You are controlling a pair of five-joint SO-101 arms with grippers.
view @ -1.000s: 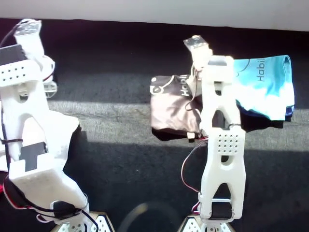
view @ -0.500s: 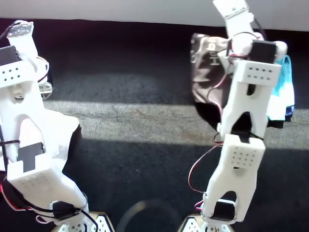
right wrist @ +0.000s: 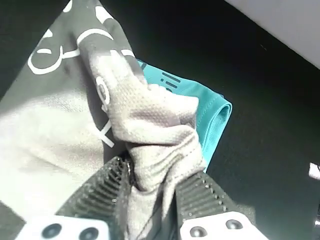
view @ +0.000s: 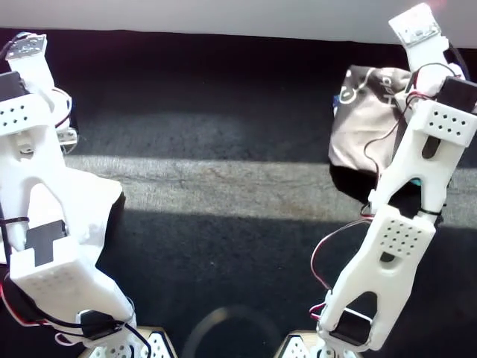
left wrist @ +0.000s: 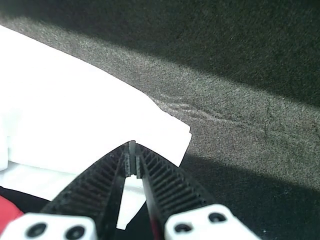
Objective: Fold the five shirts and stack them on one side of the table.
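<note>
- High view: the left arm (view: 37, 186) stood at the left edge of the dark surface (view: 223, 112), over a white shirt (view: 100, 198) that lay at that side, partly hidden by the arm.
- The right arm (view: 402, 224) stretched to the far right corner. A grey shirt (view: 365, 127) with white print sat bunched there, partly behind the arm.
- A sunlit band ran across the surface from side to side.
- Left wrist view: the left jaws were pressed together, tips meeting, with nothing between them.
- They hung above the white shirt (left wrist: 75, 115), close to its corner, where the cloth met the surface (left wrist: 250, 125).
- A bit of red cloth (left wrist: 7, 217) showed beside the white shirt, near the base of the jaws.
- Right wrist view: the right jaws were pinching a gathered fold of the grey shirt (right wrist: 60, 125), and the cloth bulged up between the toothed faces.
- A teal shirt (right wrist: 212, 122) lay under the grey one, its hem showing past the fold.
- The dark surface (right wrist: 200, 45) lay beyond both shirts.
</note>
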